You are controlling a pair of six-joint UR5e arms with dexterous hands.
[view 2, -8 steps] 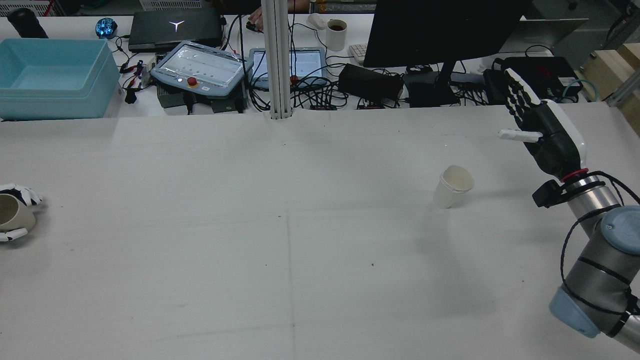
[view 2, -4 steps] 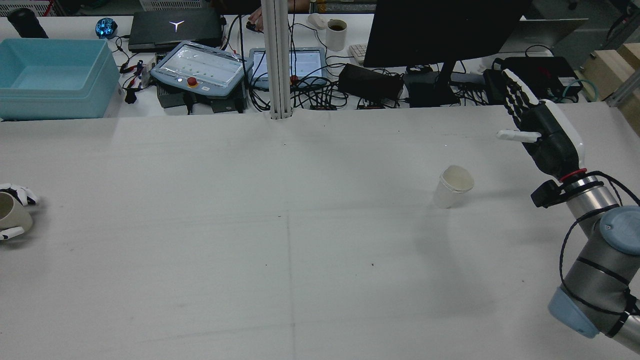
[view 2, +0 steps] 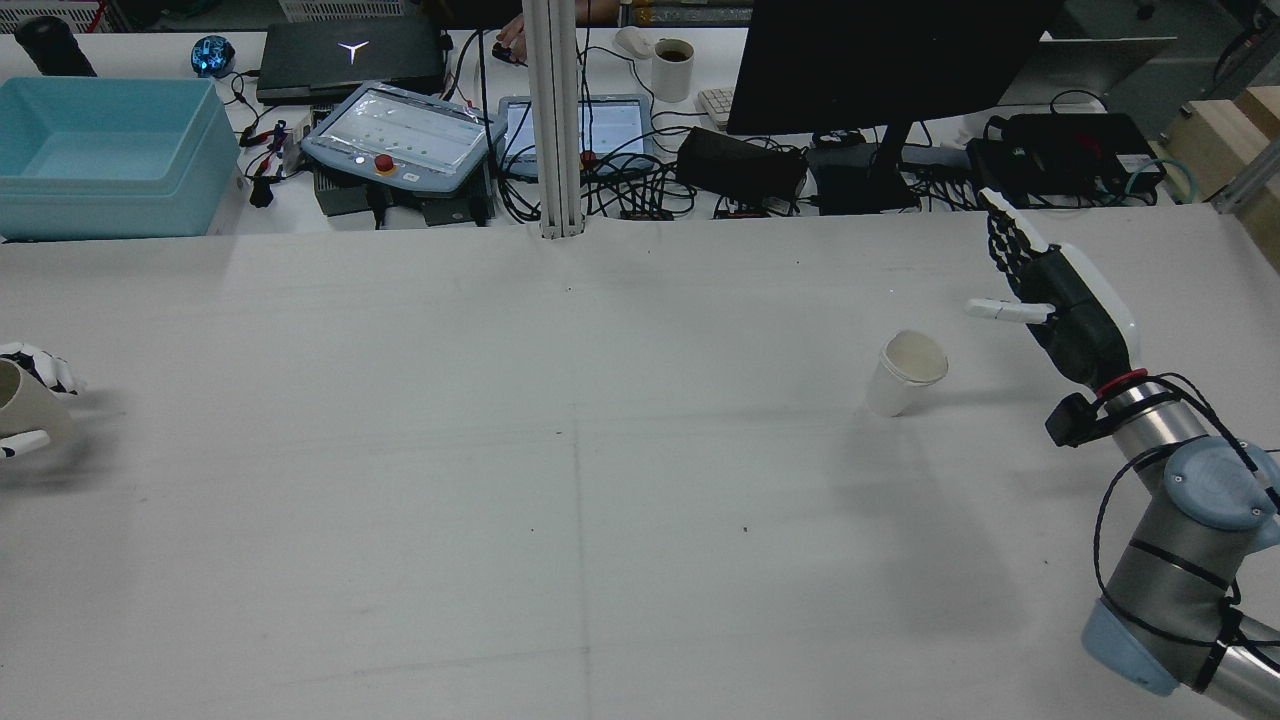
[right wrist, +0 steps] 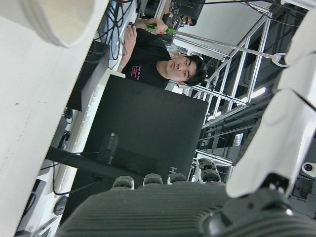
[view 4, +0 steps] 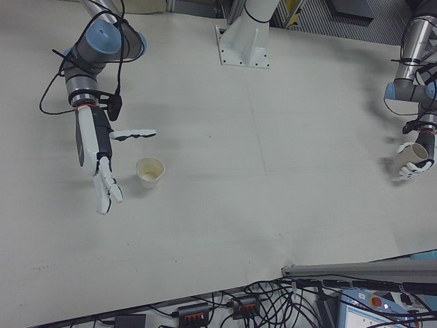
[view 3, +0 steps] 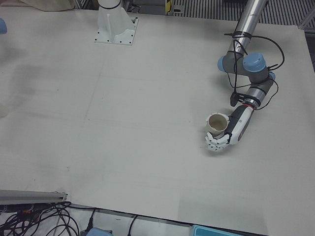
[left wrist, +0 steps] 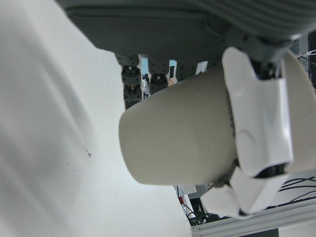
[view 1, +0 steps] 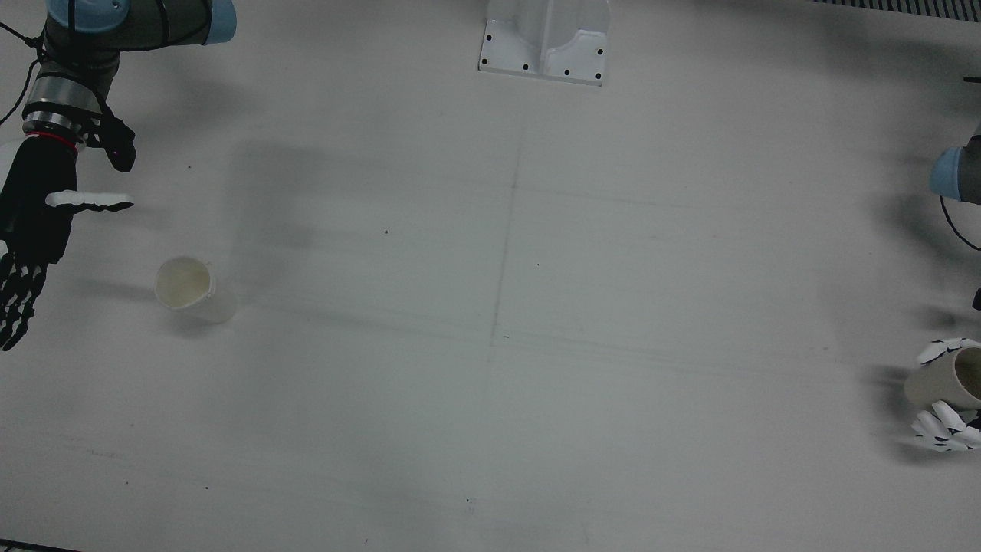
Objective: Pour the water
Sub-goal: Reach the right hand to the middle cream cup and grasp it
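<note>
Since the two cups sit far apart, the pour looks not yet begun; view by view, with the white cup as landmark:

Front view: the white cup (view 1: 186,286) stands upright on the table (view 1: 490,399); the right hand (view 1: 31,230) hangs just beside it, fingers spread, holding nothing. The left hand (view 1: 946,399) is well apart from it at the far edge, closed around the beige cup (view 1: 939,383).

Rear view: the right hand (view 2: 1050,300) is lower and nearer the white cup (view 2: 905,372) than in the earlier frames; the left hand (view 2: 25,410) with the beige cup (view 2: 18,405) is still about as far from it.

Left-front view: the left hand (view 3: 224,135) grips the beige cup (view 3: 217,124) roughly upright; contents cannot be told.

Right-front view: the right hand (view 4: 102,167) is splayed next to the white cup (view 4: 149,172), not touching.

Left hand view: fingers (left wrist: 259,123) wrap the beige cup (left wrist: 182,133).

Right hand view: only the rim of the white cup (right wrist: 59,19) shows, and a person (right wrist: 158,57) beyond it.

Left to do: grasping, bringing the cups together, tipping.
</note>
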